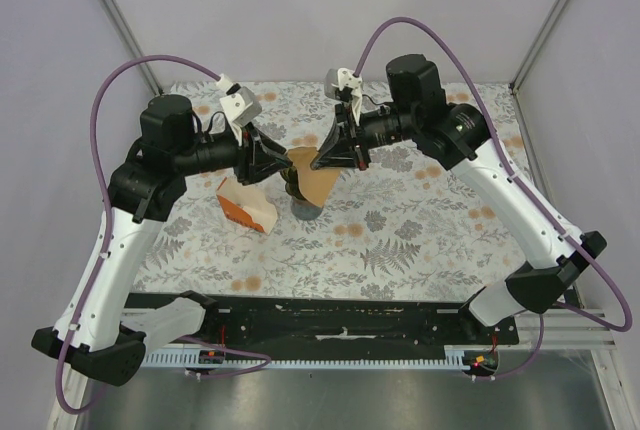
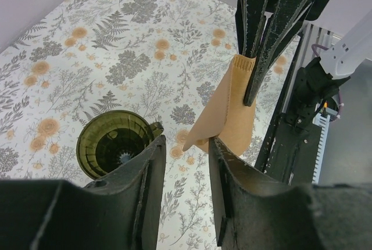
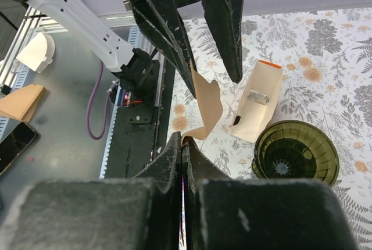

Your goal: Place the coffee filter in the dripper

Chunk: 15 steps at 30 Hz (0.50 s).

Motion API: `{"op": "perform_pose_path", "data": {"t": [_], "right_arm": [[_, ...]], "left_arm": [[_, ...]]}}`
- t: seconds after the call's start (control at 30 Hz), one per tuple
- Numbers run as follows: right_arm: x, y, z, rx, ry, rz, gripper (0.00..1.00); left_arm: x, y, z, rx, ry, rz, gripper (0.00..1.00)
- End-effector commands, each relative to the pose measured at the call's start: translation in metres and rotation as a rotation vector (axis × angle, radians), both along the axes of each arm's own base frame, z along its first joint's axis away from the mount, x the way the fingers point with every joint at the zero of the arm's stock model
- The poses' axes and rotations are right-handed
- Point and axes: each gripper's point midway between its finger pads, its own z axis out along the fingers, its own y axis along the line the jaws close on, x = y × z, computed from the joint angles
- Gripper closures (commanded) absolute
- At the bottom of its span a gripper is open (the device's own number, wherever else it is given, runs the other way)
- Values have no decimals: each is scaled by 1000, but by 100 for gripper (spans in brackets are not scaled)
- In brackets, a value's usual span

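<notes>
Top view: the coffee filter (image 1: 315, 182) hangs just above the dripper (image 1: 305, 208), clamped in the closed right gripper (image 1: 322, 160).
Left wrist: the left gripper (image 2: 186, 142) stands partly open, holding nothing.
Right wrist: the filter (image 3: 206, 104) hangs left of the dripper (image 3: 296, 157).

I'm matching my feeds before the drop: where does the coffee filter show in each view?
Top external: the coffee filter is at centre, overlapping the dripper.
Left wrist: coffee filter right of centre; dripper lower left.
Right wrist: coffee filter at centre; dripper lower right.
Shared landmark: the dripper.
</notes>
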Motion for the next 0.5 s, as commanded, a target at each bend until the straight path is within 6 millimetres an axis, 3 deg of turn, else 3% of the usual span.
{"op": "perform_pose_path", "data": {"t": [0.0,0.2,0.37,0.47], "right_arm": [[-20,-8,15,43,-45,69,100],[-28,-10,15,51,-44,110,100],[-26,-9,15,50,-47,106,100],[-21,-7,13,41,-49,90,100]], "left_arm": [[-11,-5,20,-24,-71,-73,59],[-19,-8,22,-42,-53,-115,71],[-22,-9,22,-52,-36,-123,98],[-26,-9,23,-65,-12,-120,98]]}}
